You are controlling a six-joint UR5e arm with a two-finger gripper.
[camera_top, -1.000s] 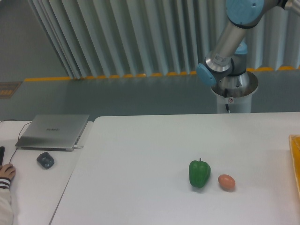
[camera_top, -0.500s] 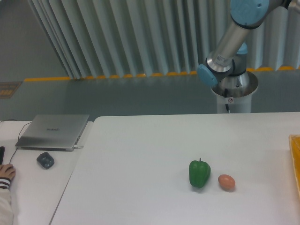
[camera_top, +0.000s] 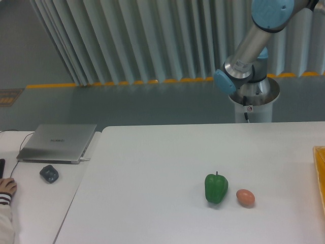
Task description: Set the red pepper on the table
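The white counter [camera_top: 152, 168] holds a green pepper [camera_top: 216, 188] standing upright with a small orange-brown egg-shaped thing [camera_top: 245, 197] just beside it on the right. The robot arm [camera_top: 254, 40] rises from its base behind the counter and runs out of the top of the view, so its hand is out of sight, and no red pepper shows anywhere. A closed laptop [camera_top: 58, 143] and a dark mouse [camera_top: 49, 174] sit on the lower desk [camera_top: 30, 203] at left
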